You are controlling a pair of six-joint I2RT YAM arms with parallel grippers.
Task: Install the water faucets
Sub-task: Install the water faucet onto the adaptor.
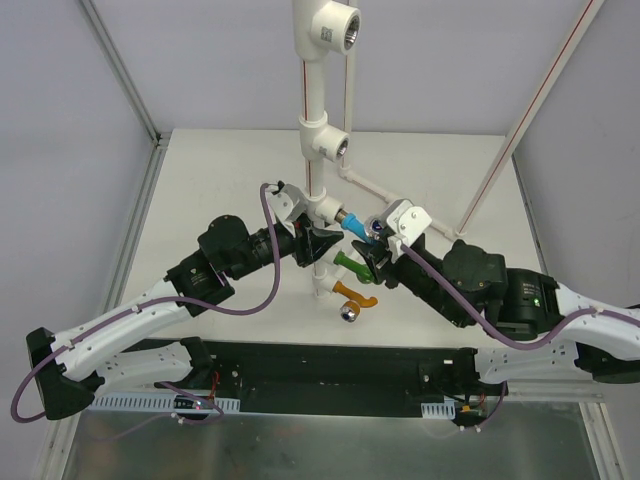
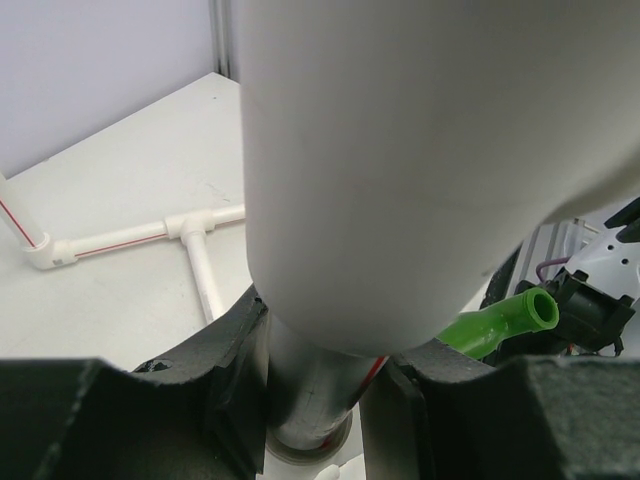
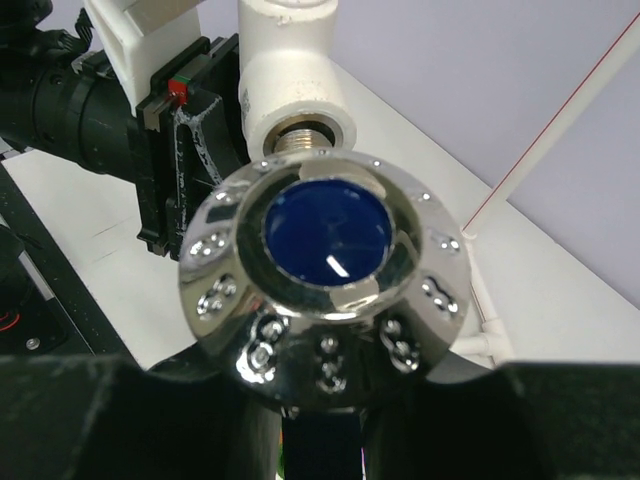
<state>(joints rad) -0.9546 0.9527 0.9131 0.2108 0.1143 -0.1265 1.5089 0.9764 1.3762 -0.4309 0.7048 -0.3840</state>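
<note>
Your left claw (image 1: 318, 243) was clamped around the upright white pipe (image 1: 311, 100) of the stand, partway up. In its wrist view the dark fingers (image 2: 225, 380) pressed against the pipe from both sides. Your right claw (image 1: 374, 248) was closed on the blue faucet (image 1: 352, 222), gripping it at the handle end, so its wrist camera looked straight at the shiny round knob with the dark blue centre. The faucet lay roughly level and pointed at the tee (image 3: 295, 85) on the pipe. Its metal thread met the mouth of that tee, though how far in it sat could not be told. The two claws were close together on either side of that joint. The green faucet (image 1: 350, 265) sat just below the blue one, beside the pipe, with its open spout showing to the right in the left wrist view. The orange faucet (image 1: 357, 294) was lower still, nearer the arm bases, shiny end down. Whether either of these was screwed into a fitting was not clear. The stand's thin base pipes spread across the white tabletop (image 1: 220, 170).
</note>
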